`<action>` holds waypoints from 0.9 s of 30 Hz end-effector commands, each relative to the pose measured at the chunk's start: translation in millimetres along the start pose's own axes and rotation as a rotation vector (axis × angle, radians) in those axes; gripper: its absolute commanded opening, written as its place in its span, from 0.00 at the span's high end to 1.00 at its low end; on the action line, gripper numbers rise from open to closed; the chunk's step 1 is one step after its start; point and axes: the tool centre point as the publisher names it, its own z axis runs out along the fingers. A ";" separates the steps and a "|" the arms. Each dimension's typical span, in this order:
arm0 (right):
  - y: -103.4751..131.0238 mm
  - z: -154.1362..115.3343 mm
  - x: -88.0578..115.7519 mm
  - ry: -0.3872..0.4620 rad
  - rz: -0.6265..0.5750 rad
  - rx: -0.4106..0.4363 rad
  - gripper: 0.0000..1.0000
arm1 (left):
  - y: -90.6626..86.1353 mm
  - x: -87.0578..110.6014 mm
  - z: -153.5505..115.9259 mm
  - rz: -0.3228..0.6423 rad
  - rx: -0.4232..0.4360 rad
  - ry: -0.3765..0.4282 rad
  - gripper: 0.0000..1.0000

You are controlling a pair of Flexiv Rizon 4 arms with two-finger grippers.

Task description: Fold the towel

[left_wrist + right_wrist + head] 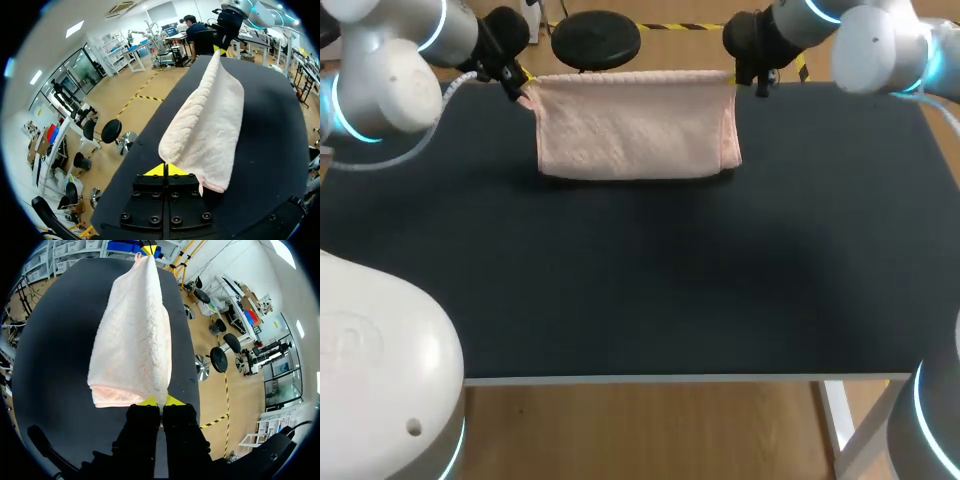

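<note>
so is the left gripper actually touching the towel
Touching. The left wrist view shows the left gripper with its yellow tips shut on a corner of the towel, with no gap.

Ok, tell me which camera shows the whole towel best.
The head view: the towel faces the camera there, with all its edges visible. Each wrist view looks along it from one corner, so it appears foreshortened.
</note>
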 end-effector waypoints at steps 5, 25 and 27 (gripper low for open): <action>-13.8 59.6 -39.9 0.001 0.001 0.023 1.00 | 4.5 -40.7 68.3 -0.021 -0.018 0.042 1.00; -22.1 85.8 -56.6 -0.065 0.014 0.143 0.00 | 16.9 -56.3 103.5 -0.049 -0.055 0.099 0.00; -24.7 82.8 -56.0 -0.074 0.027 0.152 0.00 | 18.0 -54.6 100.0 -0.056 -0.061 0.102 0.00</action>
